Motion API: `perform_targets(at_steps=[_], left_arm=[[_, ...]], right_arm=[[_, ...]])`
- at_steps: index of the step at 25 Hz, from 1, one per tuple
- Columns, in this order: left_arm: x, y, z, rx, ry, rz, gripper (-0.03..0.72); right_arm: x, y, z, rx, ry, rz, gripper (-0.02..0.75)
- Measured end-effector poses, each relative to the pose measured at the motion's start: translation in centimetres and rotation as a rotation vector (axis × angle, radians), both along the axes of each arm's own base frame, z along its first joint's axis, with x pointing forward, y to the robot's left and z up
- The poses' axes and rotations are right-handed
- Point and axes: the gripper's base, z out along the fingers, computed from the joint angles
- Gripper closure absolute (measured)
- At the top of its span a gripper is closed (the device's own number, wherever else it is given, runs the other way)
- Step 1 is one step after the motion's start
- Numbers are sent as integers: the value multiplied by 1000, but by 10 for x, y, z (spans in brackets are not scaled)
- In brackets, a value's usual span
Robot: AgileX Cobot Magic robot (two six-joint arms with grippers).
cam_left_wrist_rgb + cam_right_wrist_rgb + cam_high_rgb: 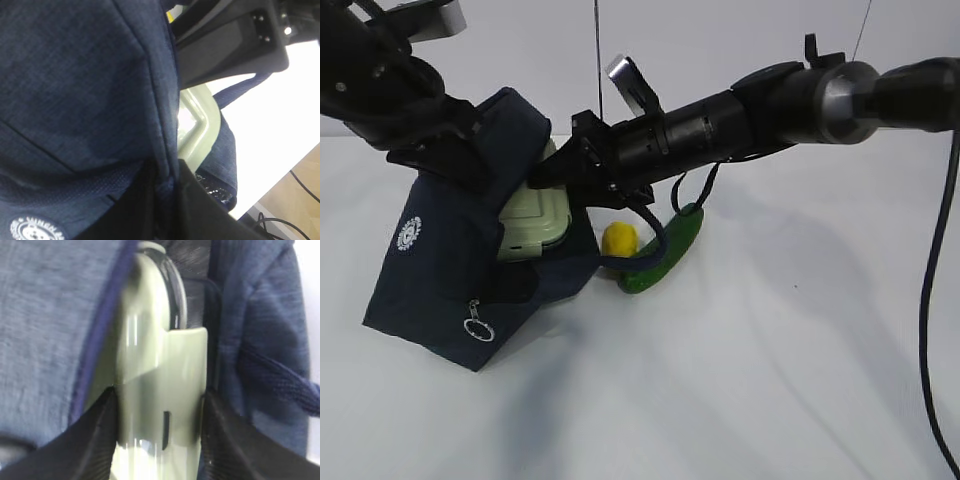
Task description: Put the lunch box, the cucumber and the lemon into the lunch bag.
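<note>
White table (pixel 800 380): right claw (pixel 160 440) pinches lunch box (pixel 535 225) in lunch bag (pixel 440 280); left claw (pixel 167 192) nips fabric.

The scene is viewed by the exterior camera from the front, down at a slant onto the white worktop (pixel 770 380), with both arms taken in; the left wrist view is pressed close against the lunch bag (pixel 75 100), its fabric filling most of the frame; the right wrist view is aimed at very close range along the gripper at the lunch box (pixel 160 390); bag and box are shared by all three views.
</note>
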Motion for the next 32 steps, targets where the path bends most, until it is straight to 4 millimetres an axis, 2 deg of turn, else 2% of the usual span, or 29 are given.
perform_targets(at_steps=[8,19,22,26,32], left_arm=[[0,-1,-4,-3,29,-5,672],[1,-2,-6,-13,34,-8,672],[2,-3,-8,-18,43,-6,672],[4,-3,-11,-18,45,-1,673],[6,-2,-13,-13,37,4,673]], right_arm=[[-11,29,-3,-25,-29,5,388],[-23,58,-43,-12,43,72,388],[-25,65,-46,-2,30,64,388],[-24,70,-51,16,4,34,388],[-22,76,-72,57,25,-1,388]])
